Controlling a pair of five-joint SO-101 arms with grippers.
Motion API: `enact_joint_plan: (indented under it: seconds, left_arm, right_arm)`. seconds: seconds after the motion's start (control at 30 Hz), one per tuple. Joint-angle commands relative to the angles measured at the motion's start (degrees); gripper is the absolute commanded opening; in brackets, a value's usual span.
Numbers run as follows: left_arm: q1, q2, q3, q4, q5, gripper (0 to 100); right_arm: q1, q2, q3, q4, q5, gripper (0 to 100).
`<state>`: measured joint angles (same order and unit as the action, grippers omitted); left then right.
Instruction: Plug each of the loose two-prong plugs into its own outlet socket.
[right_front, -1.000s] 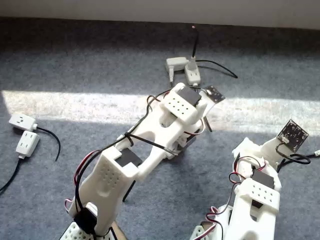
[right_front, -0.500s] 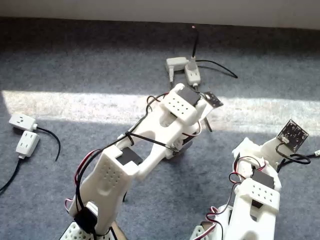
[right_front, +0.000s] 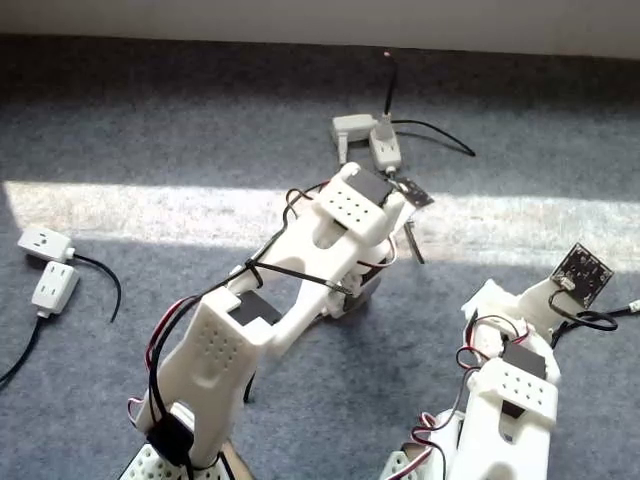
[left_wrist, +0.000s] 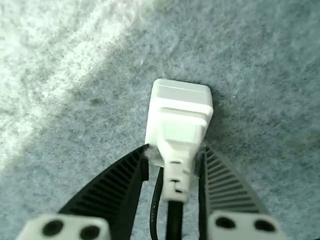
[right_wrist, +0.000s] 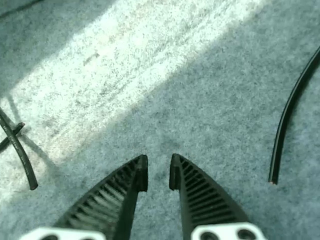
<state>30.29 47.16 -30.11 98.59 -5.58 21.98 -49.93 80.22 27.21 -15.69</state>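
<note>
Grey carpet (right_front: 150, 120), crossed by a sunlit band, lies under both arms. The left arm (right_front: 300, 290) stretches to the centre. Its left gripper (left_wrist: 174, 150) is clamped on the cord end of a white plug (left_wrist: 180, 115), whose body juts past the fingertips over shaded carpet. The right arm (right_front: 510, 390) sits near right. The right gripper (right_wrist: 158, 172) has its fingers slightly apart around nothing. Two white outlet sockets (right_front: 48, 265) lie at the left. A black cord (right_wrist: 290, 115) lies near the right gripper.
</note>
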Motion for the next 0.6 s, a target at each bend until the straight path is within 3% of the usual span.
enact_joint_plan:
  seconds: [0.0, 0.13, 0.27, 0.57]
  left_arm:
    - [-1.7, 1.6, 0.3, 0.6, 0.7, 15]
    - [-1.7, 1.6, 0.4, 0.6, 0.3, 16]
    - [-1.9, 1.6, 0.4, 0.5, -5.0, 25]
    - [-1.9, 1.6, 0.3, 0.3, -5.1, 17]
  right_arm:
    - [0.1, -1.2, -0.3, -1.2, -0.5, 9.0]
    - [0.1, -1.2, -0.3, -1.2, -0.5, 9.0]
    - [0.1, -1.2, -0.3, -1.2, -0.5, 9.0]
    - [0.1, -1.3, -0.4, -1.2, -0.5, 9.0]
